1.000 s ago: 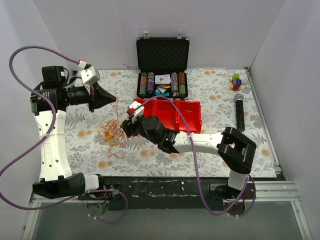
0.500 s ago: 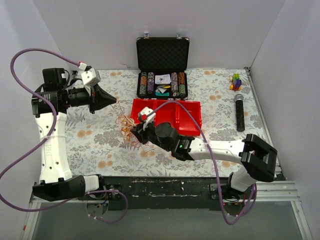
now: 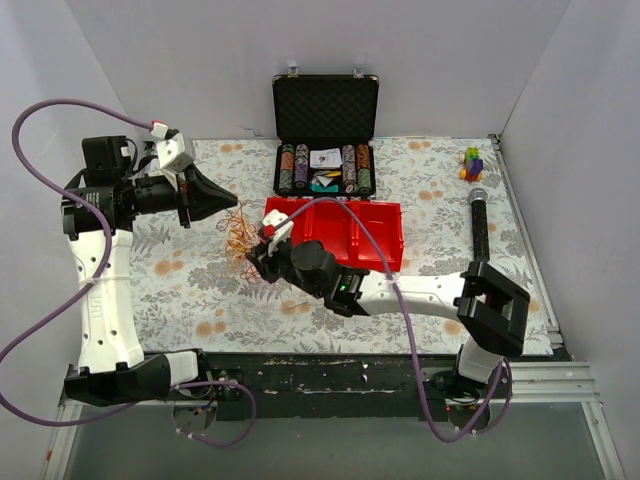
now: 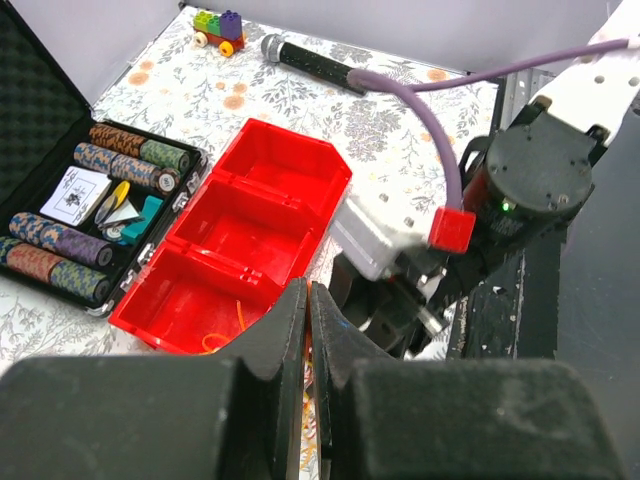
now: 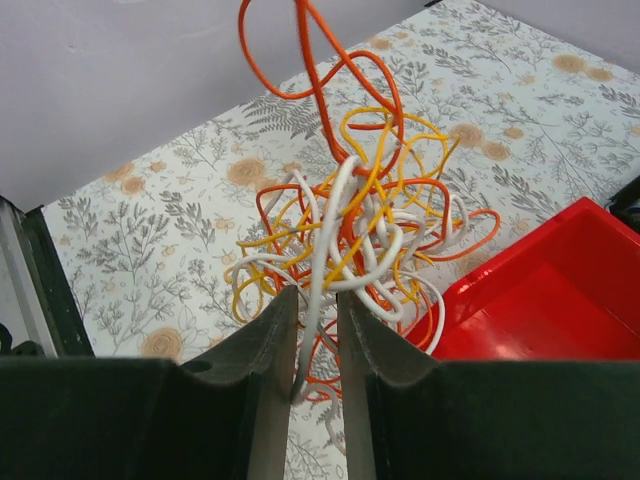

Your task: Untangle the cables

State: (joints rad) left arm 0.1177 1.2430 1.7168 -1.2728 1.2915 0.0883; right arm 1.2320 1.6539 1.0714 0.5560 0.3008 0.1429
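The cables (image 3: 240, 235) are a small tangle of thin orange, yellow and white wires, hanging between my two grippers just left of the red bin. My left gripper (image 3: 232, 203) is at the tangle's top. In the left wrist view it (image 4: 308, 288) is shut with an orange strand pinched between the jaws. My right gripper (image 3: 256, 260) is at the tangle's lower right. In the right wrist view it (image 5: 318, 292) is nearly shut with a white strand running between the jaws, and the tangle (image 5: 360, 220) hangs just ahead, an orange loop rising above it.
A red bin (image 3: 372, 230) with compartments lies just right of the tangle and shows in the left wrist view (image 4: 250, 230). An open black case of poker chips (image 3: 325, 165) stands behind it. A black microphone (image 3: 480, 225) and a toy block (image 3: 471, 162) lie at the right.
The tangle has come off the table with my right gripper, moving first right, then up and back toward the left gripper. The left gripper has hardly moved.
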